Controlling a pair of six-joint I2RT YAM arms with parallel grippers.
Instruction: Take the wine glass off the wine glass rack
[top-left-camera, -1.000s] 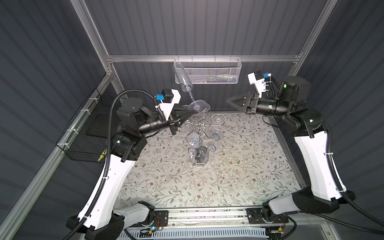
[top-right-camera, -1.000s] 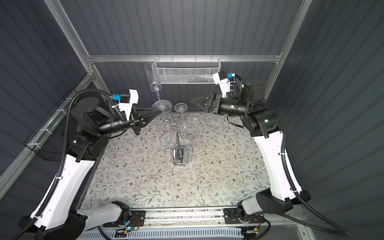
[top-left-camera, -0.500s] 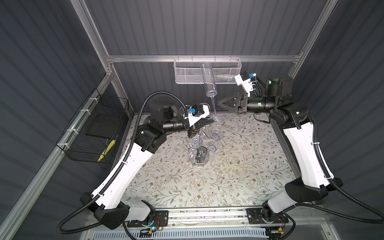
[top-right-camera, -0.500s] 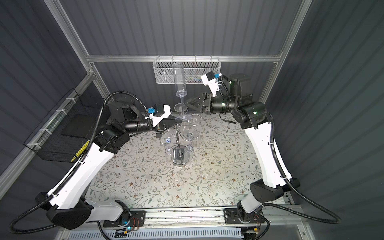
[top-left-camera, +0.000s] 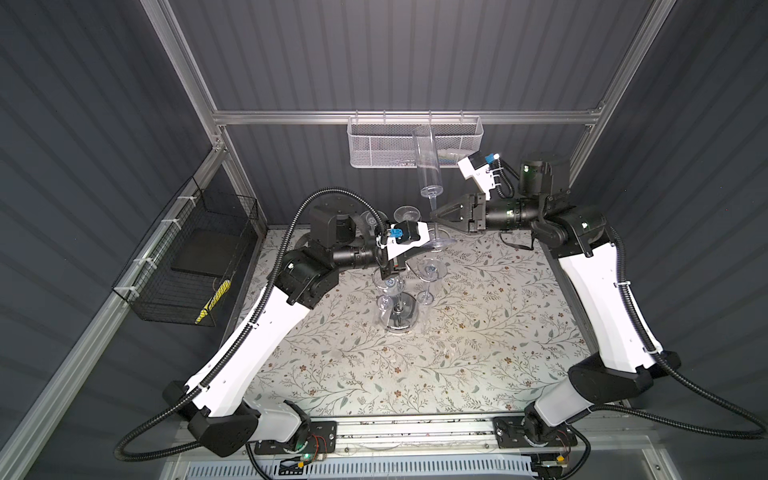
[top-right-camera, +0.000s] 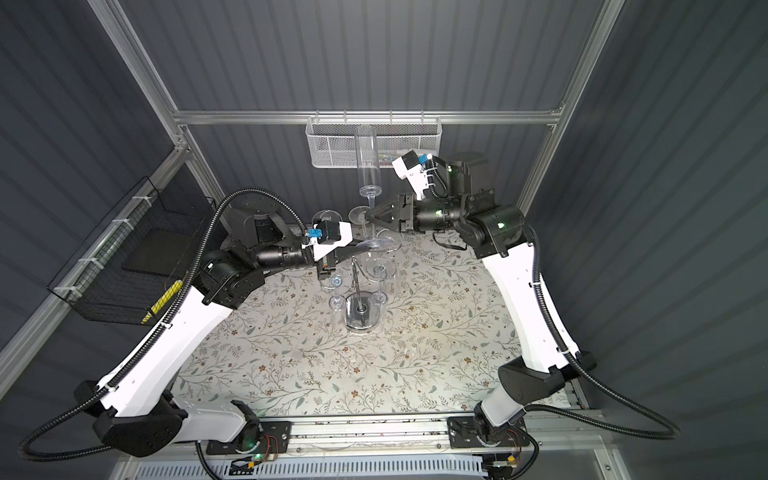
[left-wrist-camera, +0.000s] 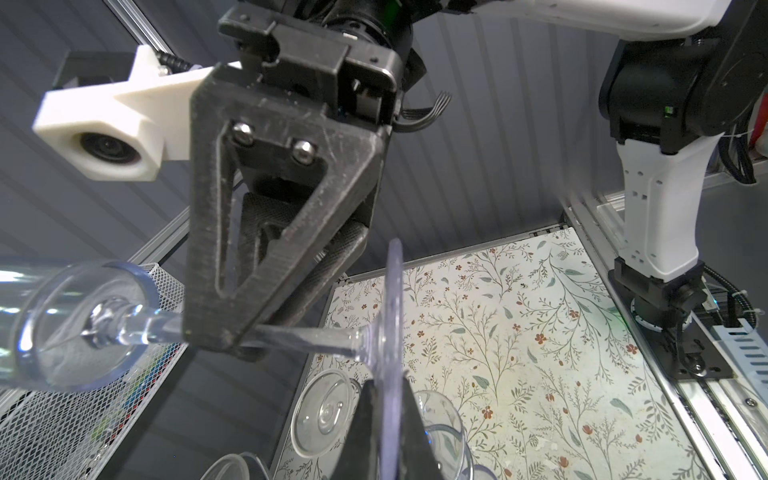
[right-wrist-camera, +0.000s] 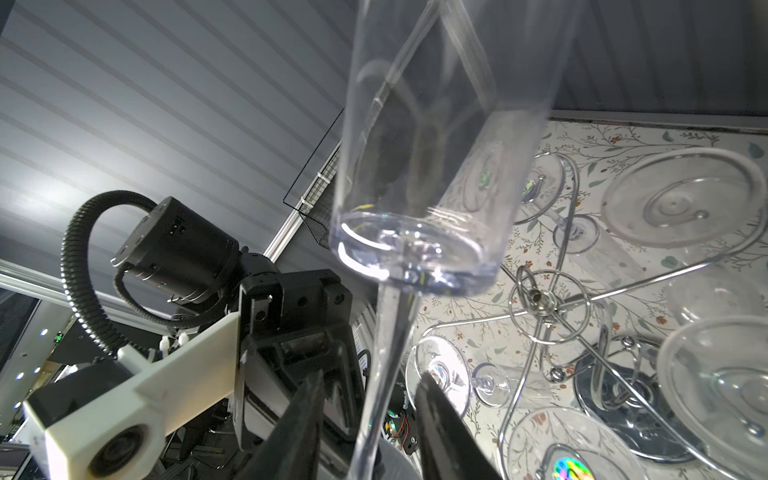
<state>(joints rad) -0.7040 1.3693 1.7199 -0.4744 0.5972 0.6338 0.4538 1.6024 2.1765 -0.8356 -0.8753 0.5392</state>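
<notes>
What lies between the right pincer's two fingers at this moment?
The thin stem of the wine glass passes through the right pincer, a gap on either side, seen in the right wrist view.

The table (top-left-camera: 490, 357) is a flat rectangular top, covered edge to edge by a pale cloth printed with grey-green leafy sprigs and small reddish-brown flowers. The wine glass rack (top-left-camera: 400, 322) stands directly on it, about midway between left and right and roughly central from near to far. It rests on its shiny round disc base, and the cloth lies flat around it.
</notes>
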